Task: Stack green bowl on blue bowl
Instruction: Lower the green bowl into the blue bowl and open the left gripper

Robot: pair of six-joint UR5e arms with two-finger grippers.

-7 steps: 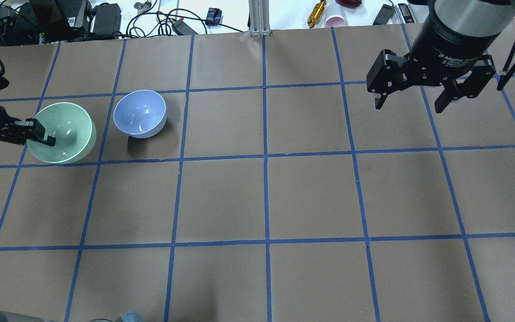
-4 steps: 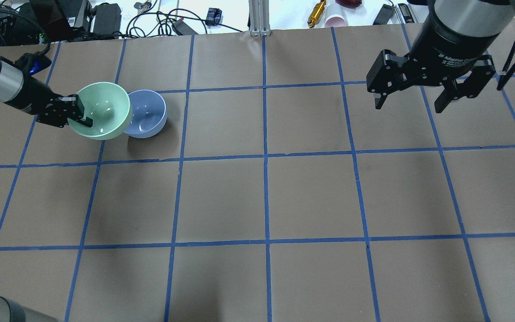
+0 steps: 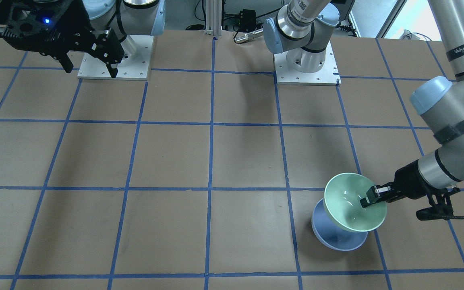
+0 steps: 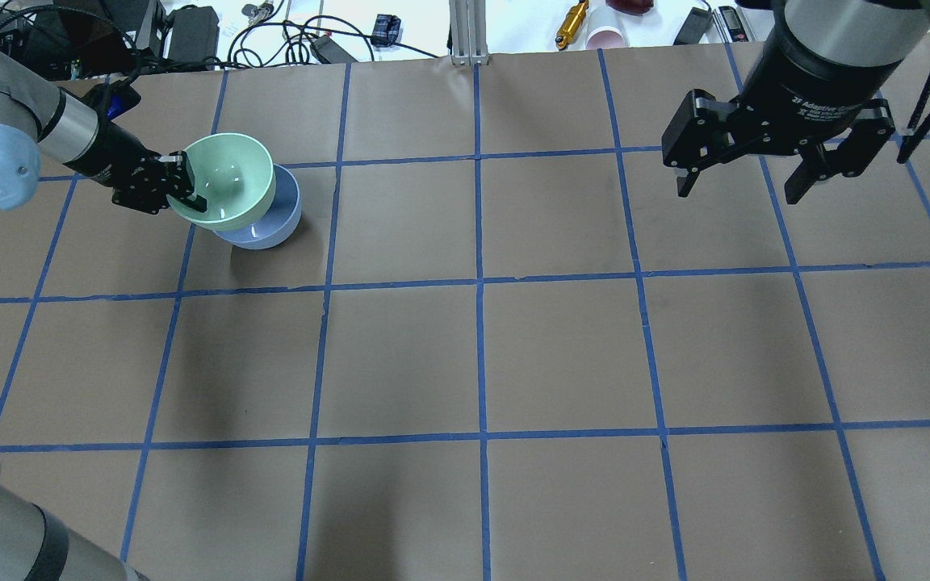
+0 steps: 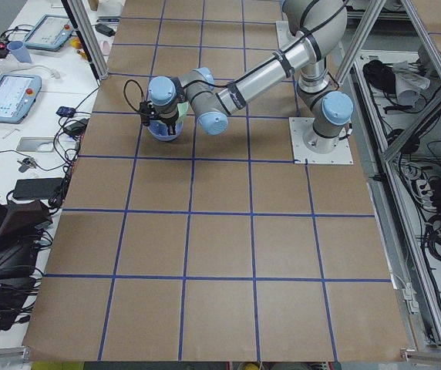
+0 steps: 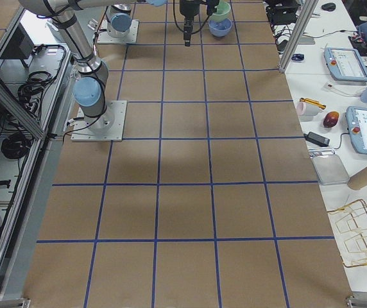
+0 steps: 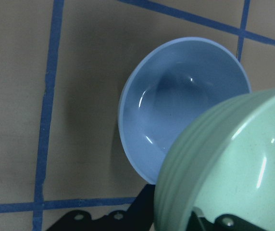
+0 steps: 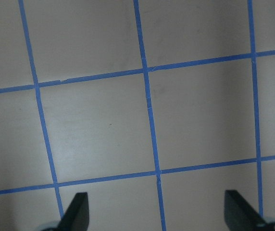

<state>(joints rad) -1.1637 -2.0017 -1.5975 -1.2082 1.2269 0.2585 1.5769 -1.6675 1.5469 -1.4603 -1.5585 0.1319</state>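
Note:
My left gripper is shut on the rim of the green bowl and holds it in the air, tilted, partly over the blue bowl. The blue bowl stands on the table at the far left. In the front view the green bowl hangs above the blue bowl, with the left gripper on its rim. The left wrist view shows the blue bowl below and the green bowl close by. My right gripper is open and empty, high over the far right.
The brown table carries a grid of blue tape lines. Cables, adapters and small items lie beyond its far edge. The arm bases stand at the robot's side of the table.
My left gripper has carried the green bowl through the air to the right and farther away, so it now overlaps the blue bowl. The right arm has not moved.

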